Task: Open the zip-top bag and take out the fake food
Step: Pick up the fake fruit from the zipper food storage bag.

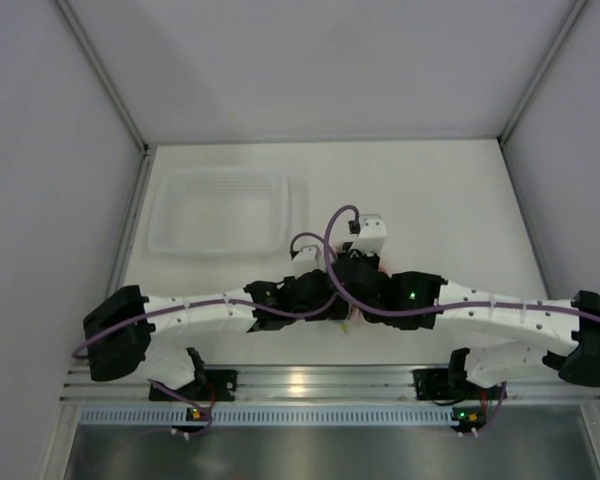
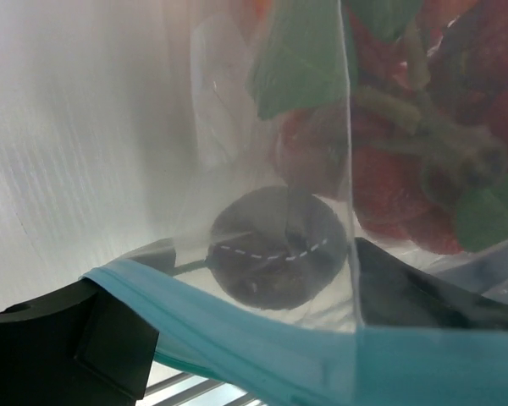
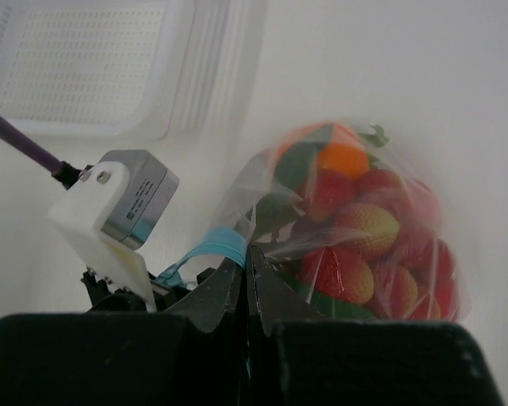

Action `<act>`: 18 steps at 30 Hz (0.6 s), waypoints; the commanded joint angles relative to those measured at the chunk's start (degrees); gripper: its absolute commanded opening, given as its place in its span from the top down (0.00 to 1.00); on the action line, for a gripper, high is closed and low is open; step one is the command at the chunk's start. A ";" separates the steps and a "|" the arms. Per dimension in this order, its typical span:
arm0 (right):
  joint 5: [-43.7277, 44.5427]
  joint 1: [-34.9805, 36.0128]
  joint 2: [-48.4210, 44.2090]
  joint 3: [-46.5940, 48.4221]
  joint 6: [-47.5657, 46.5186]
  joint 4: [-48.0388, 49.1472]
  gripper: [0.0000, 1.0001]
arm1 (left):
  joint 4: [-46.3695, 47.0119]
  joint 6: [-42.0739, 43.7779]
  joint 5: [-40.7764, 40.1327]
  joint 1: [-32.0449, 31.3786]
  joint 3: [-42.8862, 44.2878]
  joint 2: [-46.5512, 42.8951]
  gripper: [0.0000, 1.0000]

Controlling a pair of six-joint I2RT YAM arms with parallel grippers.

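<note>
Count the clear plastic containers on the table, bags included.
2. A rigid tray sits at the far left of the table; the zip-top bag of fake food is near the middle, pinched by the right gripper, jaws shut. Others may be hidden.

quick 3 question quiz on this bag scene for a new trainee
1. True or false: the fake food lies in the clear tray.
2. Which arm's gripper is shut on the zip-top bag? A left, B right, C neither.
3. Fill in: the bag's zip strip is ____ in colour.

Key:
1. False. The food is inside the bag, and the bag sits apart from the tray.
2. B. The right gripper pinches the film beside the strip.
3. Teal-blue.
</note>
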 commanded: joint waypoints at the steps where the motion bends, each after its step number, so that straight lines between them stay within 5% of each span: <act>1: -5.34 0.71 -2.83 -1.01 -1.17 9.59 1.00 | 4.30 0.34 -1.32 -0.14 0.23 2.49 0.11; 6: -6.05 0.88 -2.39 -1.71 -0.12 10.73 1.00 | 6.24 -1.59 -4.82 -2.07 0.06 3.38 0.14; 11: -6.05 0.88 -3.35 -3.55 1.03 10.83 1.00 | 6.33 -5.80 -12.64 -5.06 -1.16 3.29 0.27; 13: -6.75 0.88 -4.05 -4.43 1.29 12.39 1.00 | 6.68 -6.78 -14.23 -5.42 -1.52 3.46 0.40; 18: -6.76 0.88 -4.94 -4.88 1.29 11.44 1.00 | 8.09 -6.61 -13.62 -5.51 -0.47 6.10 0.34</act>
